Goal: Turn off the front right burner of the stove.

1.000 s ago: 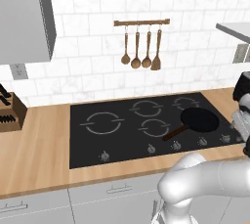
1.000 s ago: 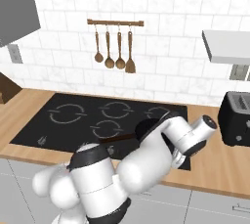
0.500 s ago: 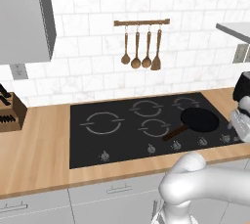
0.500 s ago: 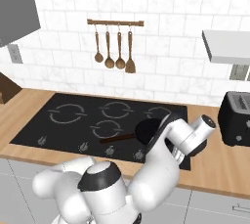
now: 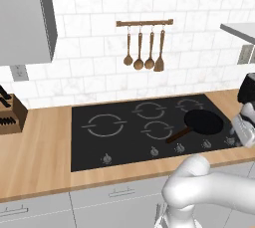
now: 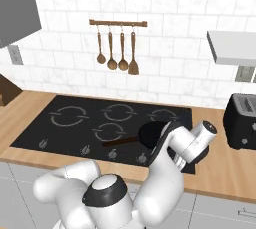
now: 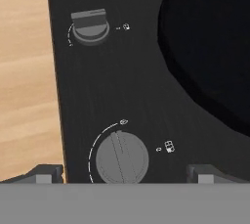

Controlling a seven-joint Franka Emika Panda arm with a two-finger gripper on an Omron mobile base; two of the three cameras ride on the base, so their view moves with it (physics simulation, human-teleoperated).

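Note:
The stove [image 5: 124, 140] is a wide black glass cooktop set in the wooden counter, with a row of small round knobs along its front edge. A black frying pan [image 5: 204, 121] sits on the front right burner, handle pointing left. My gripper [image 5: 245, 135] hangs over the stove's front right corner. In the hand view the gripper [image 7: 124, 174] is open, its fingertips [image 7: 46, 174] standing either side of a round knob [image 7: 122, 158] without touching it. A second knob [image 7: 90, 27] lies further up, and the pan [image 7: 210, 47] fills the right side.
A knife block [image 5: 7, 115] stands on the wooden counter [image 5: 35, 157] at the far left. A black toaster [image 6: 242, 120] stands right of the stove. Wooden utensils [image 5: 144, 53] hang on a rail on the tiled wall behind.
The hand has sunk a little toward the knobs at the stove's front right corner, and the arm's elbow has shifted. Pan and knobs have not moved.

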